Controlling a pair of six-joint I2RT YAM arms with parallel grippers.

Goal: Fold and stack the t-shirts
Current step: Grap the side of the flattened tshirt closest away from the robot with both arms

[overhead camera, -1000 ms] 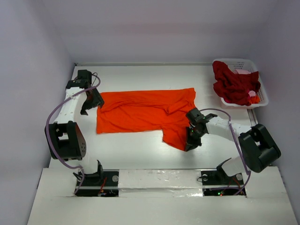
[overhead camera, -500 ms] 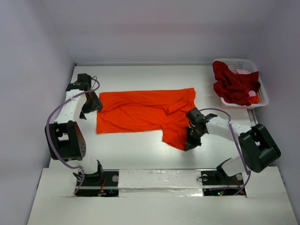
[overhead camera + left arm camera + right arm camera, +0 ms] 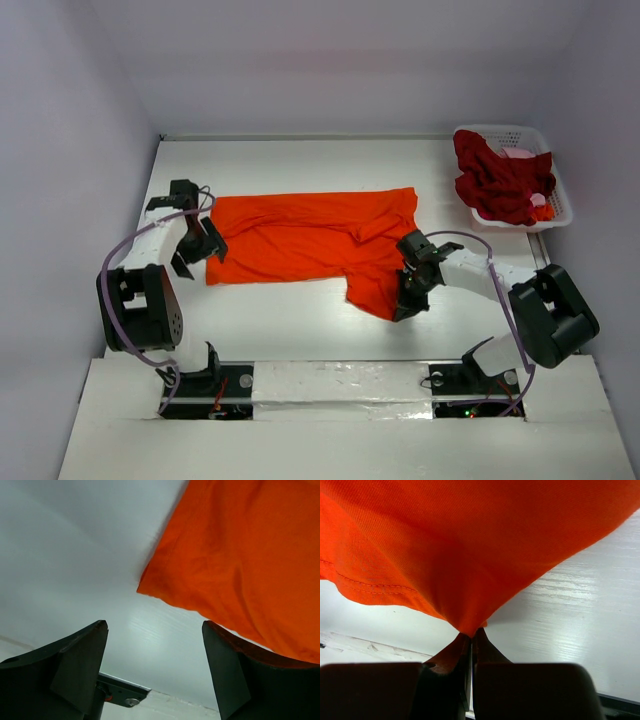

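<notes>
A bright orange-red t-shirt (image 3: 300, 236) lies spread across the middle of the table, with one flap hanging toward the front right. My right gripper (image 3: 403, 306) is shut on that flap's lower corner, and the cloth (image 3: 470, 555) bunches into the pinched fingertips (image 3: 471, 632). At the shirt's near left corner (image 3: 150, 585) my left gripper (image 3: 197, 256) hovers open with nothing between its fingers (image 3: 80, 650). A dark crimson t-shirt (image 3: 500, 182) is heaped in the basket, with a bit of pink cloth (image 3: 520, 153) behind it.
The white lattice basket (image 3: 558, 200) stands at the back right corner of the table. White walls close in the table on the left, back and right. Both arm bases (image 3: 210, 380) sit along the near edge.
My left gripper has travelled from the shirt's far left corner toward the near left corner. The right gripper has closed fully on the orange flap and stayed in place.
</notes>
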